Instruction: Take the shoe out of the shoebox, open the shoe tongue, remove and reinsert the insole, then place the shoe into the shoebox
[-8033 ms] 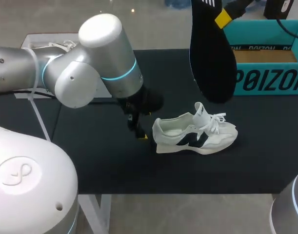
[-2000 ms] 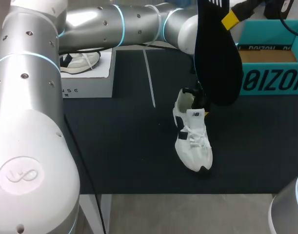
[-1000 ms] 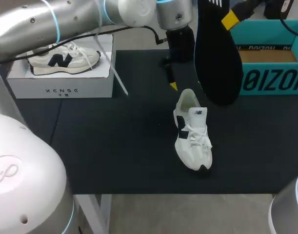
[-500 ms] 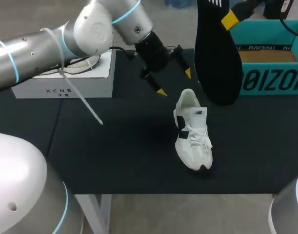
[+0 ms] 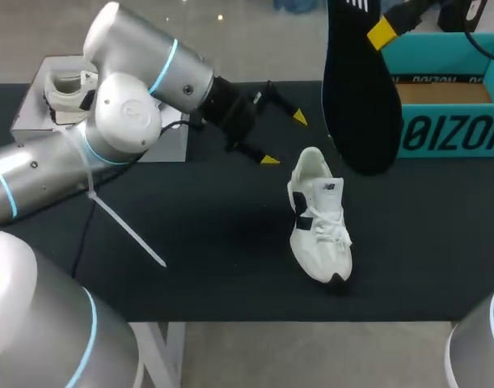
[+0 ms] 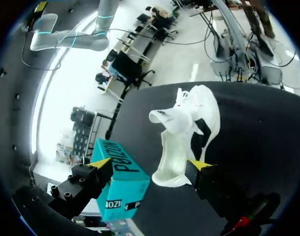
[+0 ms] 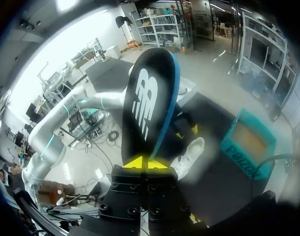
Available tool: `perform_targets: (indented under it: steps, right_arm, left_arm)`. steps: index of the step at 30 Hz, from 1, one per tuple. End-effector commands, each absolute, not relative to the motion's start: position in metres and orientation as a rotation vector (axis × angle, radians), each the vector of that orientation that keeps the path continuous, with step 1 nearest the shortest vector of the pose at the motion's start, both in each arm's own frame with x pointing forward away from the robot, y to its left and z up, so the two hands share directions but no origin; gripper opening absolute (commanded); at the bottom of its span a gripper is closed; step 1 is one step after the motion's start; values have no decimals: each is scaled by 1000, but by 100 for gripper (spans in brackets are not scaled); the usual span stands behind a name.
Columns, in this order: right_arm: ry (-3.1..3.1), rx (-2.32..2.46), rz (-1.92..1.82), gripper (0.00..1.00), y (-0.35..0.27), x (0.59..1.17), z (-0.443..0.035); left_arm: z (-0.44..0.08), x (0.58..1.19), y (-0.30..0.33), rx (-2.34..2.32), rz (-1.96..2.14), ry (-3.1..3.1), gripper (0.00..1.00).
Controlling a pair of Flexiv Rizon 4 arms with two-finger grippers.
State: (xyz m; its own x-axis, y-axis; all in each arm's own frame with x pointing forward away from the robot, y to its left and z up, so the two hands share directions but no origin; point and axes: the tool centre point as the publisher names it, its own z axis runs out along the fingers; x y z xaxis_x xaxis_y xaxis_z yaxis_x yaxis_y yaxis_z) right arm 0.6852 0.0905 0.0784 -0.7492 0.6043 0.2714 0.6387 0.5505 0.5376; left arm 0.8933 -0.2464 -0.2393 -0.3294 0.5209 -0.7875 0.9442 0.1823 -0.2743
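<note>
A white shoe (image 5: 319,222) with dark side marks lies on the black mat, heel opening toward the back, toe toward the front edge. My left gripper (image 5: 284,139) stands open just left of the heel, not touching it. In the left wrist view the shoe (image 6: 189,130) lies ahead of that gripper (image 6: 151,163), beyond its spread fingers. My right gripper (image 5: 382,32) is shut on the black insole (image 5: 356,89), which hangs upright above the mat, behind the shoe. In the right wrist view the insole (image 7: 150,101) rises from that gripper (image 7: 146,163). The teal shoebox (image 5: 449,133) sits at the back right.
A white box (image 5: 36,105) holding a second shoe stands at the back left, partly hidden by my left arm. A white strap (image 5: 125,230) hangs from that arm over the mat. The teal shoebox (image 6: 121,182) lies ahead of the left gripper, beside the shoe.
My left arm has swung down and to the left, uncovering the shoe in the white box; its gripper turned from pointing down to pointing sideways at the heel. Shoe, insole and right arm have not moved.
</note>
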Motion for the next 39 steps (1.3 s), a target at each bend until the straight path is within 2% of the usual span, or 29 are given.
perform_targets:
  steps: [1,10,22,39]
  right_arm:
    - [-2718,-1091,-972,0,91,687,79]
    - [-2718,-1091,-972,0,91,687,79]
    - [-2718,-1091,-972,0,91,687,79]
    - [-2718,-1091,-972,0,91,687,79]
  left_arm:
    - [-229,885,-269,1279,-1012,1769,100]
    - [-224,884,-284,1282,-1032,1598,100]
    - [-218,896,-255,1271,-1162,1405,100]
    - [-185,905,-289,1224,-1224,1213,100]
